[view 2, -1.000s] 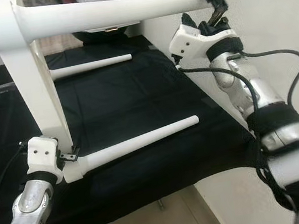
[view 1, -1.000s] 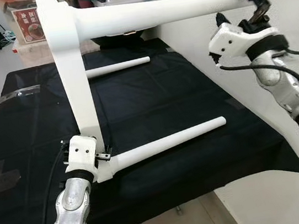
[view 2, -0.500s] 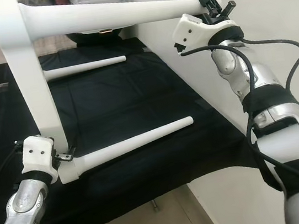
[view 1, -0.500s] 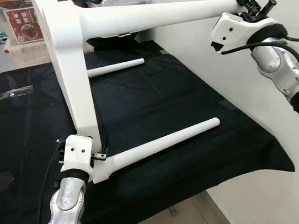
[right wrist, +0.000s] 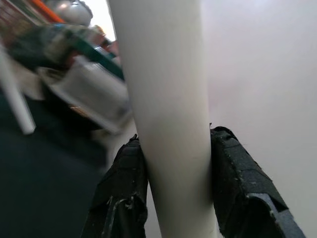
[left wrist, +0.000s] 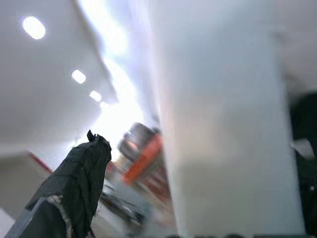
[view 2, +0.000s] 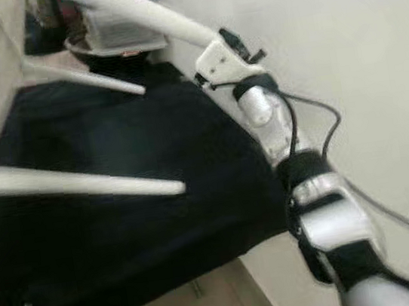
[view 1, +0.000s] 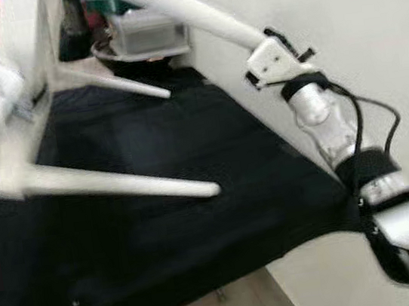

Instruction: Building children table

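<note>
Black-clothed counter (view 1: 189,155): right pincer (right wrist: 176,163) clamps a leg (right wrist: 163,99); left pincer (left wrist: 74,183) unclear. Stiff, slippery, awkward white table (view 1: 21,42).

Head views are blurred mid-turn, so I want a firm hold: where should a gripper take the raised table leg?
Near its free end, where the right gripper already clamps the raised leg: the round shaft fits between the fingers, one on each side, approached crosswise.

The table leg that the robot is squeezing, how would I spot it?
Find the black cloth, then look up toward the white wall. The table leg slants high above the cloth, with the right gripper clamped on its tip; the other legs have free tips.
</note>
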Controlling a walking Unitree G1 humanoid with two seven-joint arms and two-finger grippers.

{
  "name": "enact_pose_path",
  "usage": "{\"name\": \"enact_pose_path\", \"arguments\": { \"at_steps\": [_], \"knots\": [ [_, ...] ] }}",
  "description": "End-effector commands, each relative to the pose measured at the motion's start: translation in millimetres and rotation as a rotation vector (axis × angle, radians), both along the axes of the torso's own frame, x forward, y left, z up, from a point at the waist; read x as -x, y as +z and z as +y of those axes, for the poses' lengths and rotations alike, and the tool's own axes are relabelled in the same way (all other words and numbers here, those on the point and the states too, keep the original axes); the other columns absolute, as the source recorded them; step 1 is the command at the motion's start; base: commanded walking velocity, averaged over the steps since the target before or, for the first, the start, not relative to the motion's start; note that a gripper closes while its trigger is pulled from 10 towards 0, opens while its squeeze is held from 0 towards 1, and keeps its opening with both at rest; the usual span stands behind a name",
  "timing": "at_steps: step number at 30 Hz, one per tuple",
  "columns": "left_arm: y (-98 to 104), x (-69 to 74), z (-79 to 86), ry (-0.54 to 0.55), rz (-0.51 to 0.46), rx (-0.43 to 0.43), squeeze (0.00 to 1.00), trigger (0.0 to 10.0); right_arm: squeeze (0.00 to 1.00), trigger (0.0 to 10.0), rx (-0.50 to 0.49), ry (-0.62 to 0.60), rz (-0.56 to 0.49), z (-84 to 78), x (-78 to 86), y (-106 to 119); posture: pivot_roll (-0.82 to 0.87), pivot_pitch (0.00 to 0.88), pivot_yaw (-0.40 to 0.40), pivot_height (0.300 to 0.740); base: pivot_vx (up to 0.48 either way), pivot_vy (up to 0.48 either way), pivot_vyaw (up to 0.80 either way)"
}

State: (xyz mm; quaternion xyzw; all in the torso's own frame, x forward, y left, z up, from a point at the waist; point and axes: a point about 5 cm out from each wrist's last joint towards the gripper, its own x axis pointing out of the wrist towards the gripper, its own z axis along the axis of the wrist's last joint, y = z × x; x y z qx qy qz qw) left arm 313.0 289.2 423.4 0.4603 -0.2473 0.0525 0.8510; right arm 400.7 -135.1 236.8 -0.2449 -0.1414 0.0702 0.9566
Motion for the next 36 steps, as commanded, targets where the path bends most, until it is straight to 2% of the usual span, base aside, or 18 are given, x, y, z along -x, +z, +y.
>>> {"name": "enact_pose_path", "arguments": {
  "at_steps": [1,4,5,9,10,12,15,17,18,19,21,22,25,26,29,30,32,36],
  "knots": [
    [27,13.8,18.4,0.094,-0.056,-0.047,0.0,10.0,0.0,0.0,-0.107,-0.096,0.33,-18.9,8.0,-73,0.1,0.0,-0.026,0.74,0.0,0.0,0.0],
    [93,19.5,6.4,0.176,-0.111,-0.216,0.0,10.0,0.0,0.0,-0.239,-0.059,0.523,13.4,26.4,-114,0.12,0.0,-0.023,0.74,0.0,0.0,0.0],
    [93,19.5,6.4,0.176,-0.111,-0.216,0.0,10.0,0.0,0.0,-0.239,-0.059,0.523,13.4,26.4,-114,0.12,0.0,-0.023,0.74,0.0,0.0,0.0],
    [112,16.8,-11.3,0.15,-0.099,-0.261,0.0,10.0,0.0,0.0,-0.271,0.002,0.623,37.1,46.3,-135,0.12,0.0,-0.014,0.74,0.0,0.0,0.0],
    [112,16.8,-11.3,0.15,-0.099,-0.261,0.0,10.0,0.0,0.0,-0.271,0.002,0.623,37.1,46.3,-135,0.12,0.0,-0.014,0.74,0.0,0.0,0.0],
    [103,7.4,-29.6,0.032,-0.037,-0.303,0.0,10.0,0.0,0.0,-0.268,0.09,0.641,54.6,57.4,-134,0.09,0.0,-0.009,0.74,0.0,0.0,0.0],
    [89,1.0,-40.3,-0.052,0.023,-0.354,0.0,10.0,0.0,0.0,-0.24,0.135,0.642,60.9,61.1,-133,0.09,0.0,-0.008,0.74,0.0,0.0,0.0],
    [44,-13.3,-64.0,-0.259,0.221,-0.541,0.0,10.0,0.0,0.0,-0.195,0.18,0.69,63.6,66.3,-134,0.08,0.0,-0.014,0.74,0.0,0.0,0.0],
    [44,-13.3,-64.0,-0.259,0.221,-0.541,0.0,10.0,0.0,0.0,-0.195,0.18,0.69,63.6,66.3,-134,0.08,0.0,-0.014,0.74,0.0,0.0,0.0],
    [21,-16.6,-72.5,-0.337,0.3,-0.627,0.0,10.0,0.0,9.3,-0.138,0.168,0.724,57.9,66.8,-138,0.08,0.0,-0.014,0.74,0.0,0.0,0.0],
    [19,-16.9,-73.4,-0.343,0.306,-0.639,0.0,10.0,0.0,9.3,-0.121,0.159,0.731,55.7,66.9,-139,0.08,0.0,-0.014,0.74,0.0,0.0,0.0],
    [13,-15.1,-74.2,-0.354,0.304,-0.645,0.0,10.0,1.0,10.0,-0.144,0.139,0.687,47.3,64.6,-133,0.07,0.0,-0.014,0.74,0.0,0.0,0.0],
    [2,-11.2,-73.3,-0.365,0.295,-0.654,0.0,10.0,1.0,10.0,-0.241,0.07,0.572,24.6,62.8,-116,0.05,0.0,-0.017,0.74,0.0,0.0,0.0],
    [2,-11.2,-73.3,-0.365,0.295,-0.654,0.0,10.0,1.0,10.0,-0.241,0.07,0.572,24.6,62.8,-116,0.05,0.0,-0.017,0.74,0.0,0.0,0.0],
    [1,-6.0,-71.0,-0.349,0.274,-0.657,0.0,10.0,1.0,10.0,-0.255,0.035,0.446,6.3,73.4,-97,0.04,0.0,-0.014,0.74,0.0,0.0,0.0],
    [1,-6.0,-71.0,-0.349,0.274,-0.657,0.0,10.0,1.0,10.0,-0.255,0.035,0.446,6.3,73.4,-97,0.04,0.0,-0.014,0.74,0.0,0.0,0.0],
    [5,7.7,-72.1,-0.356,0.224,-0.654,0.0,10.0,1.0,10.0,-0.28,0.073,0.384,-1.1,90.4,-84,0.02,0.0,-0.012,0.74,0.0,0.0,0.0],
    [7,14.0,-73.1,-0.362,0.2,-0.654,0.0,10.0,1.0,10.0,-0.29,0.097,0.367,-2.3,97.0,-80,0.02,0.0,-0.012,0.74,0.0,0.0,0.0]
  ]
}}
